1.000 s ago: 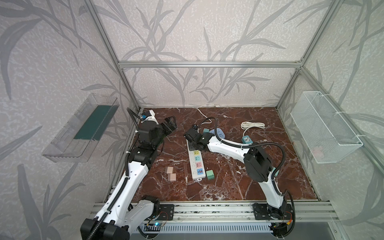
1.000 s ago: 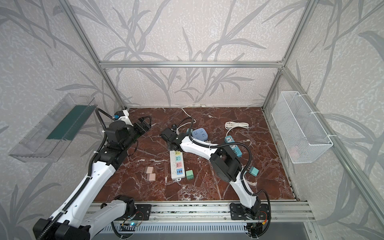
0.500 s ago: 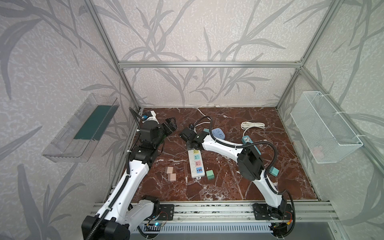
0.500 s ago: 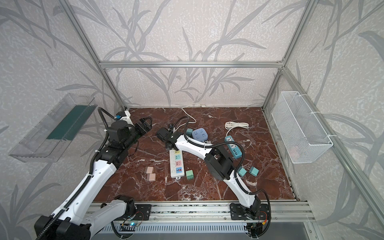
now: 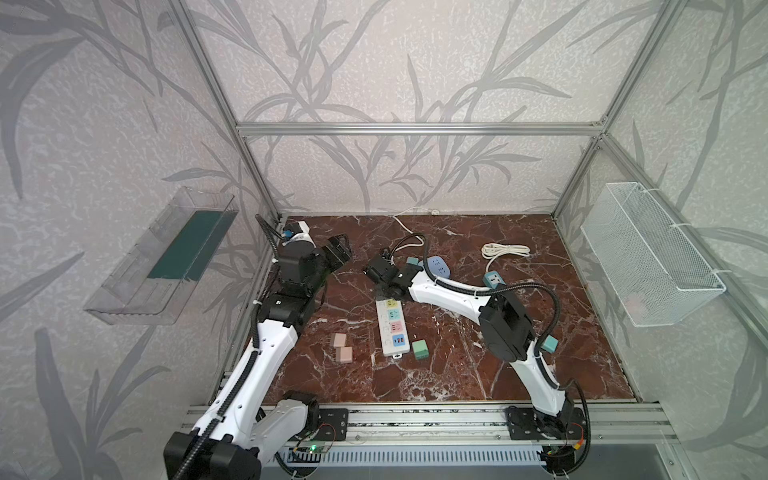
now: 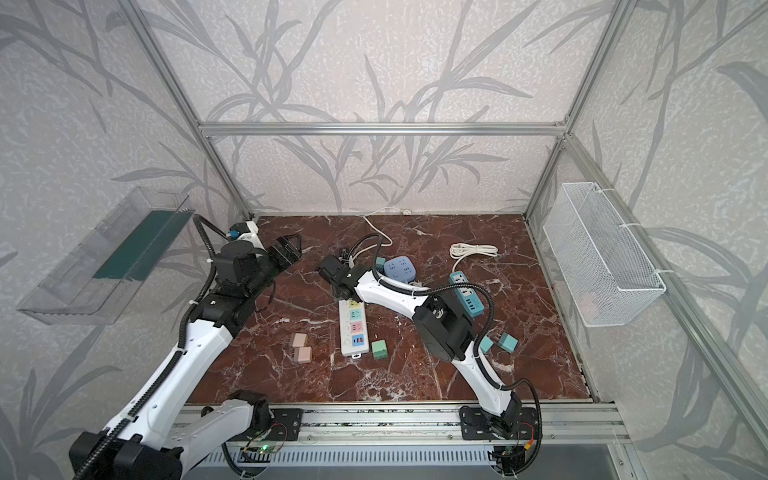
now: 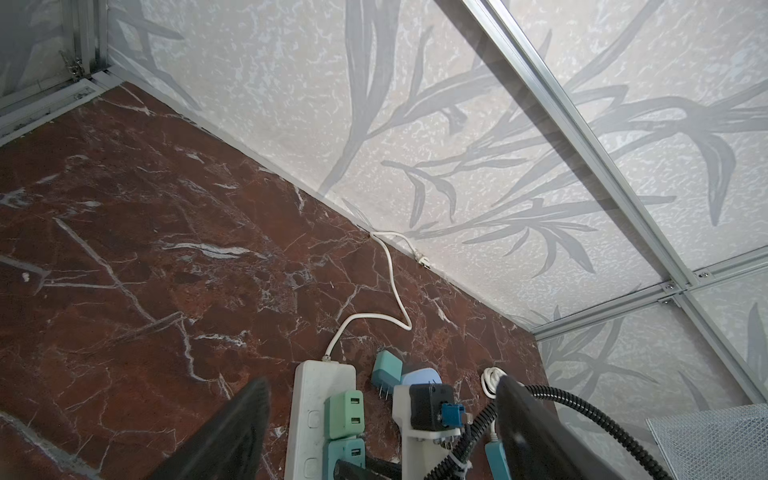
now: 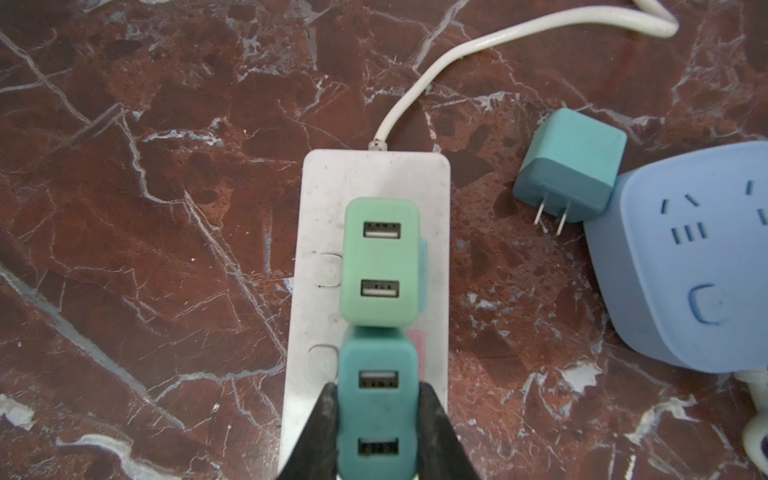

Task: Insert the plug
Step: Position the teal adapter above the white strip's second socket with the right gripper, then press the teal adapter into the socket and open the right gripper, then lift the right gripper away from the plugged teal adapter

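Two grippers: only the right one is working, the left is just parked off to the side.
step in hand: my read is that it's pressing the teal plug [image 8: 376,357] down into the white power strip [image 8: 374,174], in the socket right next to the light green plug [image 8: 380,262] already sitting near the cord end.
how to do it well: keep the plug body square to the strip face and push straight down, no rocking. The two plug bodies meet edge to edge, so any lean toward 12 o'clock would probably jam it against the green one. Nothing pins the strip, so a sideways shove could slide it across the bench [image 8: 124,249].
seated or not: can't tell, the prongs are hidden under the body.
left gripper [image 5: 340,250]: in a top view it's at about 11 o'clock of the strip [image 5: 394,353], well apart and raised off the bench. Jaws are spread wide, with nothing in them and nothing touched.
where the plug is: toward the strip's 12 o'clock end, USB ports facing up.
right gripper [image 8: 378,399]: clamped on the teal plug, black fingers [image 8: 320,436] pressed on its two long flanks.
off to the right: a spare teal plug [image 8: 571,166] lies on its side at about 1 o'clock of the strip, prongs out, tight against the blue socket cube [image 8: 685,257].
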Controlling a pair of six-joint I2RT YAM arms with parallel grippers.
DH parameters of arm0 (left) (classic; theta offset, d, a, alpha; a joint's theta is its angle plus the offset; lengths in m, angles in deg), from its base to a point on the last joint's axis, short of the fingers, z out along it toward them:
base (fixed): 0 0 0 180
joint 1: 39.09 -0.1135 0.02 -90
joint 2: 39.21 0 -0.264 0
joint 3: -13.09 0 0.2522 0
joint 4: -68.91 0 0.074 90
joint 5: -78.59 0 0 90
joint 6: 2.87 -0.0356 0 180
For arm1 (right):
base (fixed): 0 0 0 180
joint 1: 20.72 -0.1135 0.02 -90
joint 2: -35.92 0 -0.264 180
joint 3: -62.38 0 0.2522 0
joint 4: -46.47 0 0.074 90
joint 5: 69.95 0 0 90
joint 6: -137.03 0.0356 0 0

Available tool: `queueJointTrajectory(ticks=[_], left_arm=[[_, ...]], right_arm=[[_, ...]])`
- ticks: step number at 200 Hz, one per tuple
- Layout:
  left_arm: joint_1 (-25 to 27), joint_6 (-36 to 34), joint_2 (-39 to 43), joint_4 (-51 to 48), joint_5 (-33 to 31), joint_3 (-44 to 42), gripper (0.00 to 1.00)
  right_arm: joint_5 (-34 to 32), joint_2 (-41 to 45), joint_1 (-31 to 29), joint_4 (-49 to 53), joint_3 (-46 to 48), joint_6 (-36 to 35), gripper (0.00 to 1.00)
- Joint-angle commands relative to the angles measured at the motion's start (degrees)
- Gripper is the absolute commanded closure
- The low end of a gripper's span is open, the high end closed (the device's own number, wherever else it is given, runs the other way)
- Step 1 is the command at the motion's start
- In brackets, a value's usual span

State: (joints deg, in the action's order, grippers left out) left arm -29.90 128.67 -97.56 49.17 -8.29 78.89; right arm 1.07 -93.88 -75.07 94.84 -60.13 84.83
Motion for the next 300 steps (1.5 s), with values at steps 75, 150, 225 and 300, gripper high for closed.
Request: queueJointTrajectory(ticks=[75, 150, 225, 300], left_arm=[[-1.1, -0.7, -0.3, 2.5, 1.7, -0.3, 0.14], [-1.4, -1.5, -0.7, 3.3, 0.8, -1.0, 0.13], [-1.4, -1.0, -2.1, 4.4, 2.2, -1.5, 0.13], [-2.5, 1.1, -4.1, 4.9, 5.1, -1.3, 0.13]], right_arm=[[10.4, 0.1, 0.8, 5.0, 0.1, -3.3, 0.65], [14.1, 7.9, 2.9, 4.7, 0.6, -8.1, 0.46], [17.2, 4.4, 6.8, 9.7, -6.1, -13.9, 0.42], [16.9, 2.8, 7.5, 4.2, 4.7, -10.4, 0.42]])
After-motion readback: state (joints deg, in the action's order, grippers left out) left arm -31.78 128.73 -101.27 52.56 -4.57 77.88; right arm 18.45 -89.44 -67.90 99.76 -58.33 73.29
